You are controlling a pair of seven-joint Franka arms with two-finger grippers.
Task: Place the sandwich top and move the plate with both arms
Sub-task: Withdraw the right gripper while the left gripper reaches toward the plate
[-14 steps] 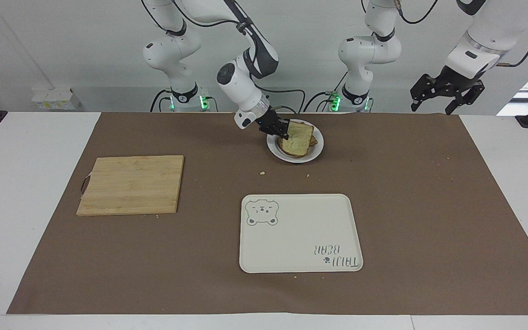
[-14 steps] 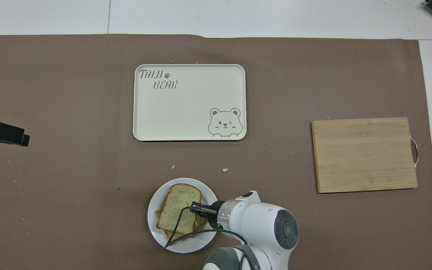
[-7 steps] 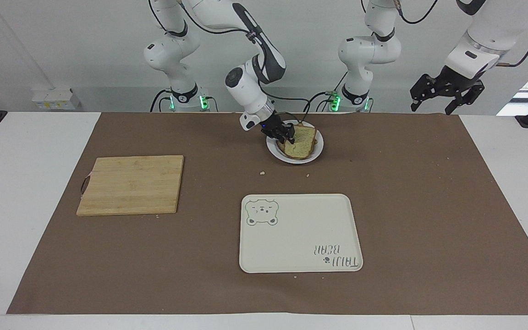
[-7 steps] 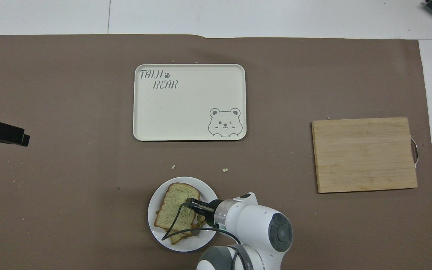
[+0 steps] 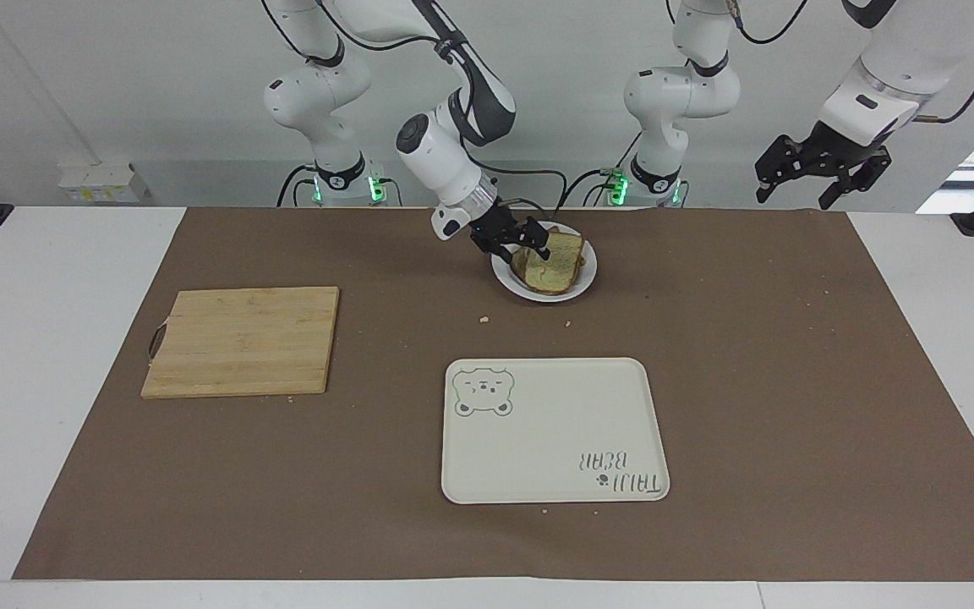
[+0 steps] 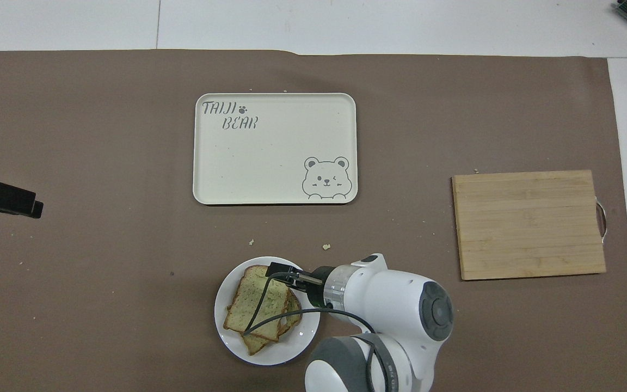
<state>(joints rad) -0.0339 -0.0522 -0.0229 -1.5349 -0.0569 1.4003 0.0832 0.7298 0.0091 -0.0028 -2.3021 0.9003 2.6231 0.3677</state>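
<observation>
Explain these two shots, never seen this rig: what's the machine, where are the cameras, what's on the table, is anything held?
Two white jointed robot arms stand at a table covered with a brown mat. One picture looks at them from across the table, the other looks down from above their own end.

On the mat: a small round white plate bearing a green-speckled pale bread slice stacked on another slice; a cream rectangular bear tray, farther from the robots; and a bamboo cutting board toward the right arm's end.

The right gripper is open at the slice's edge, holding nothing. The left gripper waits, open, up over the left arm's end of the table.
</observation>
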